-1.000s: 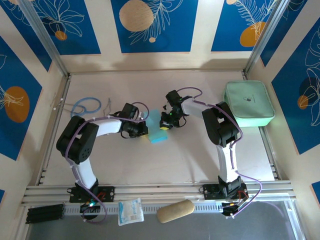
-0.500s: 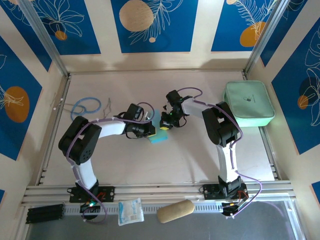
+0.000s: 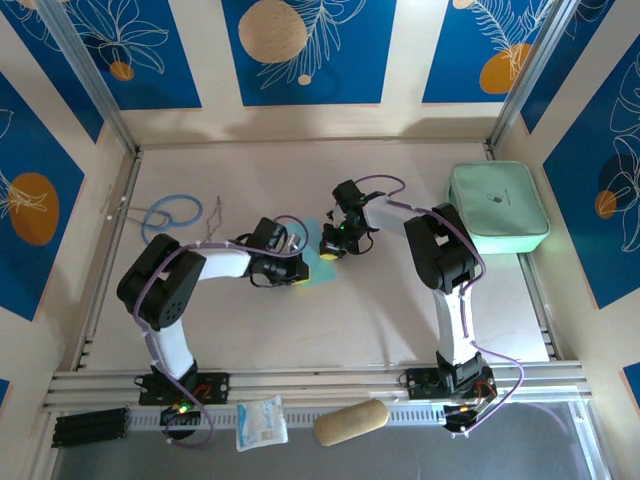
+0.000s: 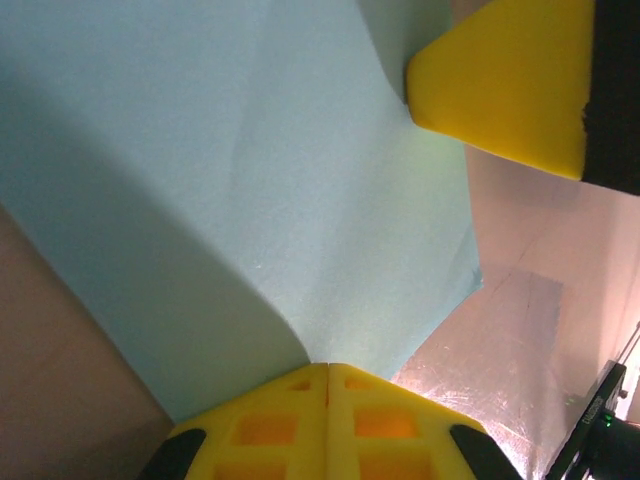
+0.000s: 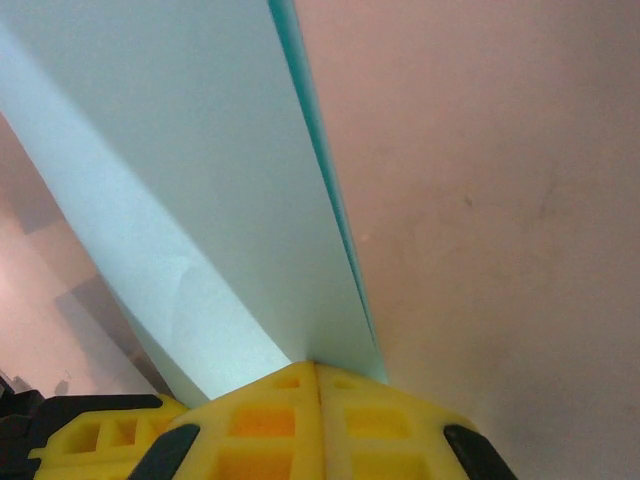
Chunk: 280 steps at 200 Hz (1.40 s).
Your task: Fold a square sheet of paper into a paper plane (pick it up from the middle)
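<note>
I hold the sheet [image 3: 321,267] between both arms: left fingers [image 4: 270,430] pinch its left edge, right fingers [image 5: 370,430] pinch its right edge.

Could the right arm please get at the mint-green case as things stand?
Probably yes: nothing blocks the mint-green case, but the right gripper is shut on the blue paper.

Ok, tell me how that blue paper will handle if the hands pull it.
Probably floppy: the paper curves and creases between the pinches. Likely very light: left hand and right hand hold it by fingertip pinches alone. Thin as it looks, a hard tug might tear it.
</note>
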Motion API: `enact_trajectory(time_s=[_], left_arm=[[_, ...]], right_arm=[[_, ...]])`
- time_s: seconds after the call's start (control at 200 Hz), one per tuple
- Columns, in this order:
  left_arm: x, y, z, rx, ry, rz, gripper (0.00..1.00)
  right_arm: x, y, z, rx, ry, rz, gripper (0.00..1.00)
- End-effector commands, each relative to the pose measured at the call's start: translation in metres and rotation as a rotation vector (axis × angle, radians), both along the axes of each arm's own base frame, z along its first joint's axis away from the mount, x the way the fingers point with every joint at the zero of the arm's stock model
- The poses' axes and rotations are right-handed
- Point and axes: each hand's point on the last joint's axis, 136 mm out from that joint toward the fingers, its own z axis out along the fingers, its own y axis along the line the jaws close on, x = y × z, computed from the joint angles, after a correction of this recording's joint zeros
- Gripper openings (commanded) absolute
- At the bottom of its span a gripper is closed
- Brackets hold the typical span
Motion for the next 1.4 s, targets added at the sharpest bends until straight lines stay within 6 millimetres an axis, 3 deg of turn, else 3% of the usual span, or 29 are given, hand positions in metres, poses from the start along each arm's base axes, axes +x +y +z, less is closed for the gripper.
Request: enact_trajectory(time_s=[0.0, 0.155, 0.255, 0.445, 0.625, 0.795, 0.95, 1.196, 1.396], left_arm=[[-0.052, 0.03, -0.035, 0.146, 0.138, -0.045, 0.02], [-0.075, 0.046, -0.033, 0.174, 0.157, -0.05, 0.02], [-0.07, 0.045, -0.017, 0.161, 0.119, -0.048, 0.02], [-0.018, 0.02, 0.041, 0.059, -0.053, 0.028, 0.02], [0.024, 0.013, 0.051, 0.033, -0.106, 0.14, 0.04], [0.044, -0.008, 0.042, -0.024, -0.059, 0.165, 0.04], [0.041, -0.002, 0.018, 0.031, -0.008, 0.187, 0.03], [0.015, 0.013, -0.013, 0.104, 0.076, 0.16, 0.03], [-0.029, 0.041, -0.04, 0.207, 0.165, 0.103, 0.03]], right_arm=[[-0.049, -0.09, -0.091, -0.431, 0.201, -0.05, 0.06], [-0.048, -0.091, -0.091, -0.432, 0.2, -0.052, 0.06], [-0.048, -0.091, -0.091, -0.431, 0.199, -0.051, 0.07], [-0.047, -0.088, -0.087, -0.415, 0.197, -0.06, 0.07], [-0.042, -0.082, -0.078, -0.385, 0.179, -0.099, 0.06], [-0.039, -0.077, -0.069, -0.352, 0.176, -0.147, 0.07], [-0.041, -0.074, -0.064, -0.329, 0.184, -0.196, 0.06], [-0.04, -0.075, -0.06, -0.316, 0.179, -0.223, 0.06], [-0.043, -0.081, -0.066, -0.329, 0.194, -0.23, 0.06]])
